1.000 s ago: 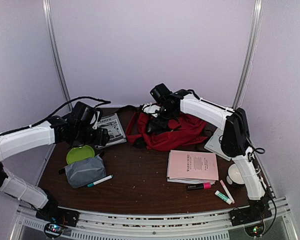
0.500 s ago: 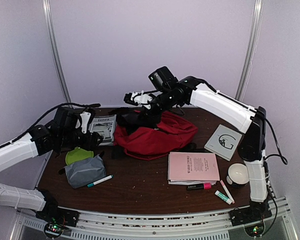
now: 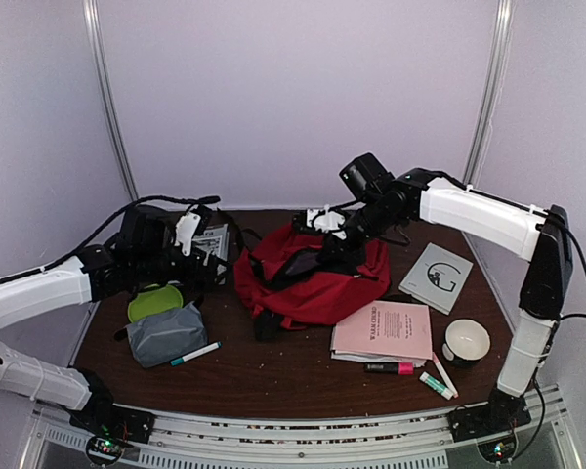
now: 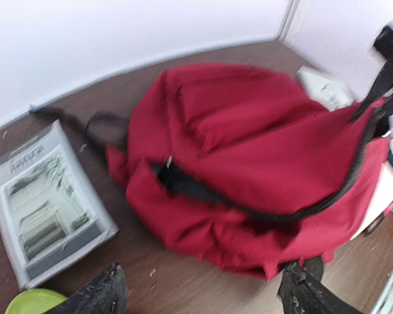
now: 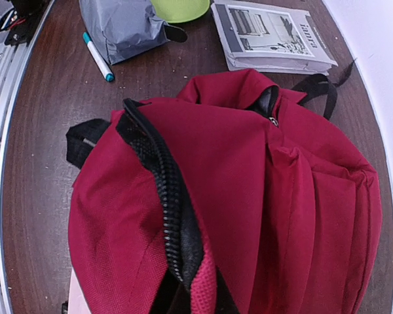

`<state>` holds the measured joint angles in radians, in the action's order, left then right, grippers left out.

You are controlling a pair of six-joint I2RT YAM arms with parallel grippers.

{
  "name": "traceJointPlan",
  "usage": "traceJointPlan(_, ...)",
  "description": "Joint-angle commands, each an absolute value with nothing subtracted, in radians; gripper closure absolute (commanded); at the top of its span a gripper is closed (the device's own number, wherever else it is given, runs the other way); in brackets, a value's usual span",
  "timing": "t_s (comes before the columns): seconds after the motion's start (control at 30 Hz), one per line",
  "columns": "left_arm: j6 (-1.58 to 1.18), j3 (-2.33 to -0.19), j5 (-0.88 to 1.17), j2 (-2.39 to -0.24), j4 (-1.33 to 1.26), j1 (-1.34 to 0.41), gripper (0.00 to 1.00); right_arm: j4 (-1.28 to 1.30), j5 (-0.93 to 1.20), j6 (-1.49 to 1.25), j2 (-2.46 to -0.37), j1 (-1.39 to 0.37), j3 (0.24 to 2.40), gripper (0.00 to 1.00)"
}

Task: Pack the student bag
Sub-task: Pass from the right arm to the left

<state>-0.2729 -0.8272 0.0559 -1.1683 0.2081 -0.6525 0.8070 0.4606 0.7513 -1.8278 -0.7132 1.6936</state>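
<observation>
text log | grey book (image 3: 436,277): we read a large "g" on its cover | grey booklet (image 5: 275,34): one short title word, letters unclear to us | pink booklet (image 3: 383,330): heading too small for us to read

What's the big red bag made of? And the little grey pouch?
The red backpack looks like woven cloth, probably nylon or polyester: matte, with a fine weave showing and soft folds. Its zipper looks like black plastic teeth. The grey pouch seems a smoother, slightly shiny fabric, crumpled.
</observation>
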Motion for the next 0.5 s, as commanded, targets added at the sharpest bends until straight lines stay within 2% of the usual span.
traceJointPlan(0.0, -0.152, -0.853, 0.137, -1.212, -0.096, -0.699, 0.14, 0.635, 0.648, 0.644, -1.736, -0.613, 1.62, 1.0)
traceJointPlan(0.17, -0.031, -0.948, 0.23, -1.375, -0.176, -0.718, 0.24, 0.647, 0.739, 0.601, -1.761, -0.568, 1.67, 1.0)
traceJointPlan(0.47, 0.07, -1.116, 0.198, -1.611, -0.297, -0.75, 0.22, 0.646, 0.791, 0.603, -1.746, -0.539, 1.676, 1.0)
